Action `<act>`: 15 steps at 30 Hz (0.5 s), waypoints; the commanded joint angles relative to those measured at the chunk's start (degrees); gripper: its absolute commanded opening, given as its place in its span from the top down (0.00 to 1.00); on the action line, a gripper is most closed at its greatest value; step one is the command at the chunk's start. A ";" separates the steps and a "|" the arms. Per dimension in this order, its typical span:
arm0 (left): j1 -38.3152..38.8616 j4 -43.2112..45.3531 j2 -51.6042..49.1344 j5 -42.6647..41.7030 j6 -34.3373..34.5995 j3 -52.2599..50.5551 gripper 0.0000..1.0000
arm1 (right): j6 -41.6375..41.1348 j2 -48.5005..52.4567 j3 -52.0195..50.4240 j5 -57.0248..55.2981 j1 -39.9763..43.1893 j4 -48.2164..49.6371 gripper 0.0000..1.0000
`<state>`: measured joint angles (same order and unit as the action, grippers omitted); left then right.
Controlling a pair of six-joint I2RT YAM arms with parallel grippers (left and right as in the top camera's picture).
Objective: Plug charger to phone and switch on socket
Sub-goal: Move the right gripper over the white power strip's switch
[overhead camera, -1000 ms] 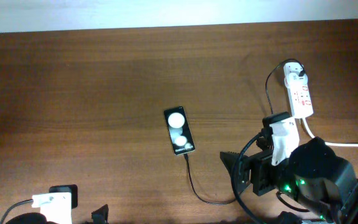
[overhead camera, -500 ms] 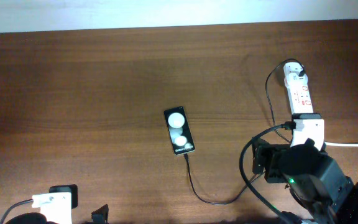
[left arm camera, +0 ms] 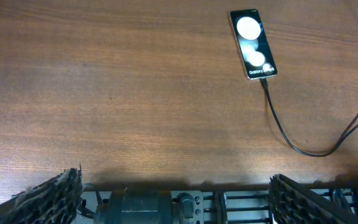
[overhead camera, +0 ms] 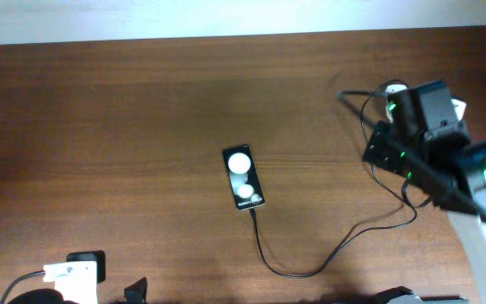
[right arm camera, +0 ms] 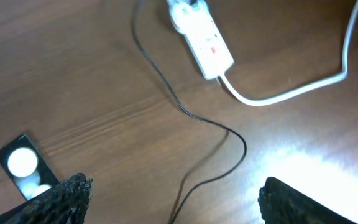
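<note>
The phone (overhead camera: 244, 177) lies flat mid-table, face up with round white reflections. It also shows in the left wrist view (left arm camera: 252, 43) and the right wrist view (right arm camera: 23, 165). The charger cable (overhead camera: 294, 272) runs from the phone's lower end in a loop to the socket (right arm camera: 202, 34), where its plug sits at the far end. In the overhead view my right arm (overhead camera: 420, 127) covers most of the socket. My right gripper (right arm camera: 179, 205) is open and empty above the table, short of the socket. My left gripper (left arm camera: 176, 199) is open and empty at the near edge.
The socket's thick white cord (right arm camera: 291, 93) curves off to the right. The black cable (right arm camera: 191, 115) crosses the wood between the phone and the socket. The white and black piece at the front left is the left arm's wrist camera and mount.
My right arm has swung from the front right of the table up to the far right, and now hangs over the socket. The phone, cable and left arm have not moved.
</note>
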<state>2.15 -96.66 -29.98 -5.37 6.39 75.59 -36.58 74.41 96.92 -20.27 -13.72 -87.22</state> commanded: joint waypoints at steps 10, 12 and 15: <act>-0.24 -0.04 0.20 -0.37 -0.90 0.04 0.01 | 4.42 6.21 1.29 15.41 23.56 6.03 0.04; -0.24 -0.04 0.20 -0.37 -0.90 0.04 0.01 | 4.42 8.09 1.31 15.89 25.92 8.15 0.04; -0.24 -0.04 0.20 -0.37 -0.90 0.04 0.01 | 4.44 14.01 2.91 20.11 30.69 9.75 0.04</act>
<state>2.15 -96.71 -29.98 -5.37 6.39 75.59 -32.73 84.23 97.10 -4.45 13.72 -78.15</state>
